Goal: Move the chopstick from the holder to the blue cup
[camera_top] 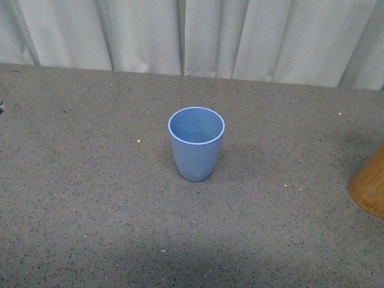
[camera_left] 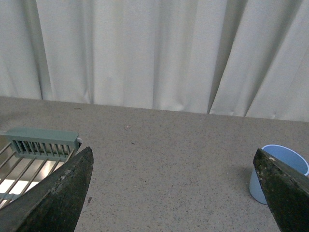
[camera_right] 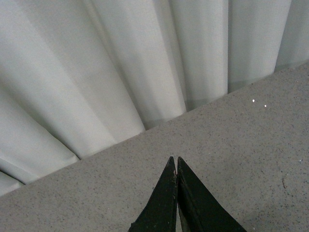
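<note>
The blue cup [camera_top: 196, 143] stands upright in the middle of the speckled grey table, with nothing visible inside it. Only a tan-orange edge of the holder [camera_top: 371, 185] shows at the right border of the front view. The chopstick is out of view. Neither arm appears in the front view. My left gripper [camera_left: 174, 159] is open with bare table between its fingers, and the blue cup [camera_left: 276, 170] sits partly behind one finger. My right gripper [camera_right: 175, 159] is shut, empty, pointing over the table toward the curtain.
A white curtain [camera_top: 192, 36] hangs along the table's far edge. A pale green rack with metal bars [camera_left: 34, 154] lies beside the left gripper in the left wrist view.
</note>
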Action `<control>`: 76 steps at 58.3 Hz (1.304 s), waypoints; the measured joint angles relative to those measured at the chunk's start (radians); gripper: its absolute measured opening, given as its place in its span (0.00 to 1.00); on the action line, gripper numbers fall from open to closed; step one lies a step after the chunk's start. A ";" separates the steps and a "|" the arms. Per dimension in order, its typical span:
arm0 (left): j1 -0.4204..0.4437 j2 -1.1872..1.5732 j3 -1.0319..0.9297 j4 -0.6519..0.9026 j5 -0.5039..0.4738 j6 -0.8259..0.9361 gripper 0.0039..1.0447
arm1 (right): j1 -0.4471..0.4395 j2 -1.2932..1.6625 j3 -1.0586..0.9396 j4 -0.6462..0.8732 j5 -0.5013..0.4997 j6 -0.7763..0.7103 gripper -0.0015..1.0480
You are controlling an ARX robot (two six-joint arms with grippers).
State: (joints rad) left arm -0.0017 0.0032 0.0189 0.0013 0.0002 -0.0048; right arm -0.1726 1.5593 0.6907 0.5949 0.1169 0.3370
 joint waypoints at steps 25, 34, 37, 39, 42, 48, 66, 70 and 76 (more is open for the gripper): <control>0.000 0.000 0.000 0.000 0.000 0.000 0.94 | 0.018 -0.071 0.067 -0.068 -0.017 0.042 0.01; 0.000 0.000 0.000 0.000 0.000 0.000 0.94 | 0.023 -0.084 0.087 -0.092 -0.018 0.048 0.01; 0.000 0.000 0.000 0.000 0.000 0.000 0.94 | 0.023 -0.091 0.099 -0.105 -0.019 0.051 0.01; 0.000 0.000 0.000 0.000 0.000 0.000 0.94 | 0.023 -0.096 0.107 -0.111 -0.021 0.052 0.01; 0.000 0.000 0.000 0.000 0.000 0.000 0.94 | 0.023 -0.103 0.116 -0.119 -0.022 0.053 0.01; 0.000 0.000 0.000 0.000 0.000 0.000 0.94 | 0.023 -0.119 0.133 -0.137 -0.025 0.055 0.01; 0.000 0.000 0.000 0.000 0.000 0.000 0.94 | 0.026 -0.158 0.168 -0.175 -0.040 0.076 0.01; 0.000 0.000 0.000 0.000 0.000 0.000 0.94 | 0.035 -0.169 0.173 -0.181 -0.040 0.082 0.01; 0.000 0.000 0.000 0.000 0.000 0.000 0.94 | 0.068 -0.175 0.184 -0.187 -0.036 0.095 0.01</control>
State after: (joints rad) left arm -0.0017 0.0032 0.0189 0.0010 0.0002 -0.0048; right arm -0.1051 1.3842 0.8745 0.4084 0.0807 0.4324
